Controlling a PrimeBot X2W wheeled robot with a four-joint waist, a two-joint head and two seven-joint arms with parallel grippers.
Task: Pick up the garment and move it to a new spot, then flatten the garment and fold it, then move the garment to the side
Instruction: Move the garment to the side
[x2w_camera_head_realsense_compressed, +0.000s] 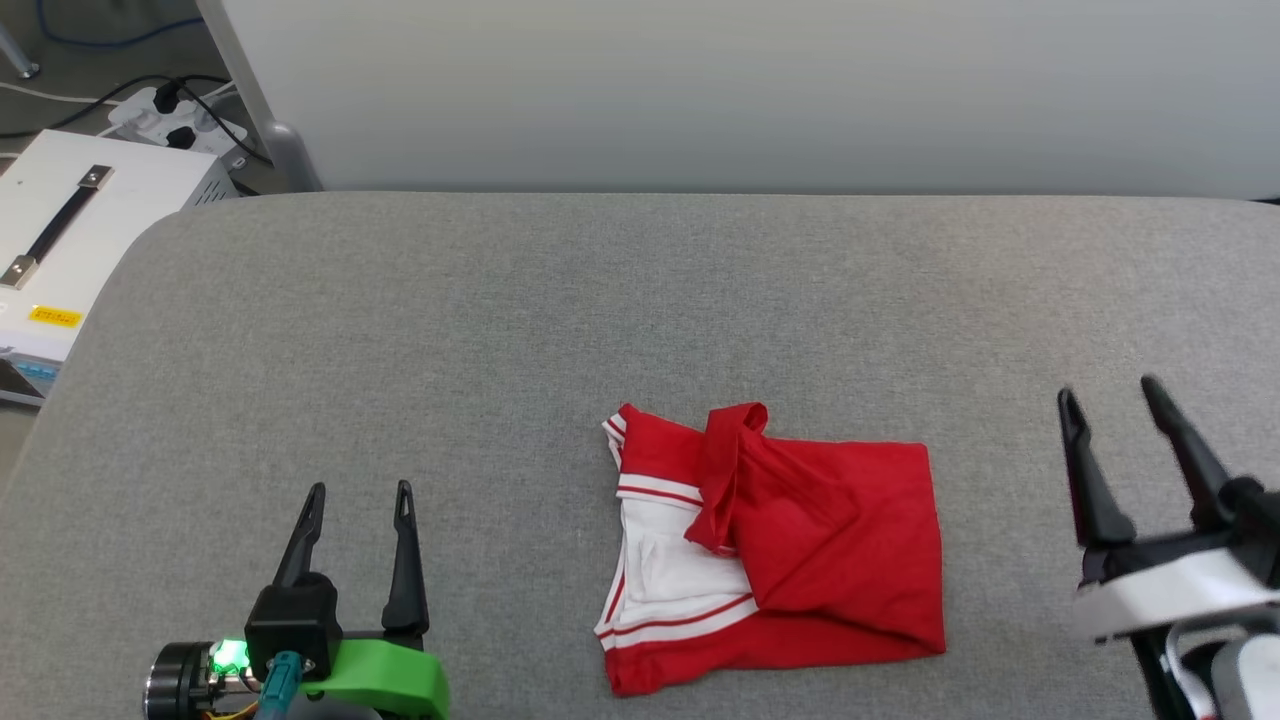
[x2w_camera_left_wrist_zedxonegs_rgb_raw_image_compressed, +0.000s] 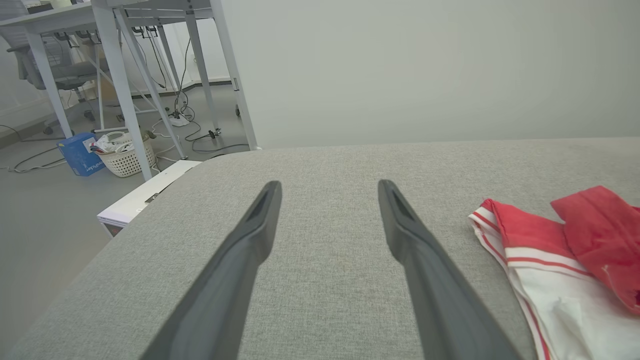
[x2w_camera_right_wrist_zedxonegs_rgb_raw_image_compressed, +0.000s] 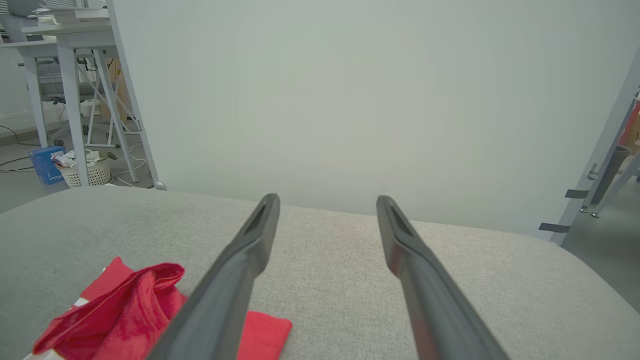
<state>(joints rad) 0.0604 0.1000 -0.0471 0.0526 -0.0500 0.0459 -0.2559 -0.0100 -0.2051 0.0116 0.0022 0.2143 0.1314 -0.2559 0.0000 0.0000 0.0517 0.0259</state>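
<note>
One garment (x2w_camera_head_realsense_compressed: 830, 540) is lying on the grey counter (x2w_camera_head_realsense_compressed: 500, 320), folded into a rough red rectangle. A white sleeve with red-and-white striped trim is showing at its left, and a loose red flap is bunching on top. Two claws are flanking it, well apart from it, the left claw (x2w_camera_head_realsense_compressed: 360, 487) and the right claw (x2w_camera_head_realsense_compressed: 1109, 389) — both gaping wide, gripping nothing.

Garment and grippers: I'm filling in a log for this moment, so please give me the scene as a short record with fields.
garment: red with a white sleeve showing, loosely folded over itself, not flat
place: on the grey surface, near its front edge, between the two grippers
left gripper: open, holds nothing, apart from the garment
right gripper: open, holds nothing, apart from the garment
task stage: garment not gripped
</note>
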